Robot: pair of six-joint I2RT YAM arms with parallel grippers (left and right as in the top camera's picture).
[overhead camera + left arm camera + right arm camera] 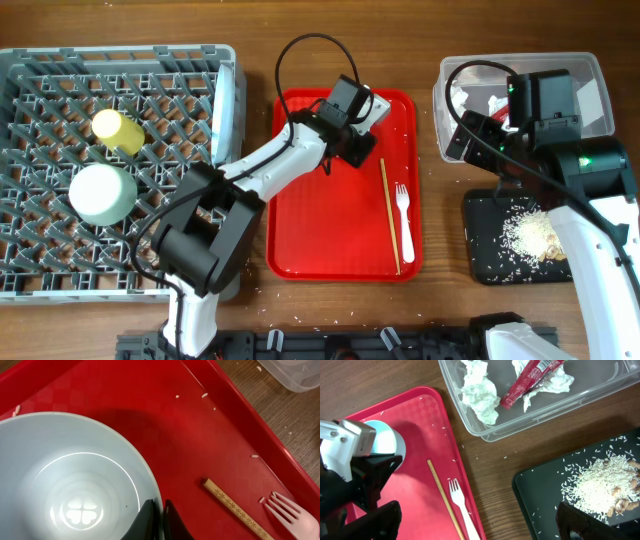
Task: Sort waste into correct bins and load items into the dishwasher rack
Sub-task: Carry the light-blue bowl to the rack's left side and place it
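My left gripper (159,510) is shut on the rim of a pale bowl (70,485) on the red tray (340,240); it also shows in the overhead view (345,140). A wooden chopstick (390,215) and a white fork (403,212) lie on the tray's right side. My right gripper (475,522) is open and empty above the table between the red tray and the black tray (490,255), which holds rice (530,232). The clear tub (600,405) holds white tissue (480,392) and the red sachet (530,380). The grey rack (40,270) holds a yellow cup (118,130), a pale bowl (100,193) and a plate (228,105) on edge.
Loose rice grains lie scattered on the red tray (177,396) and on the wood around the black tray (507,457). The right arm (600,200) reaches over the tub and the black tray.
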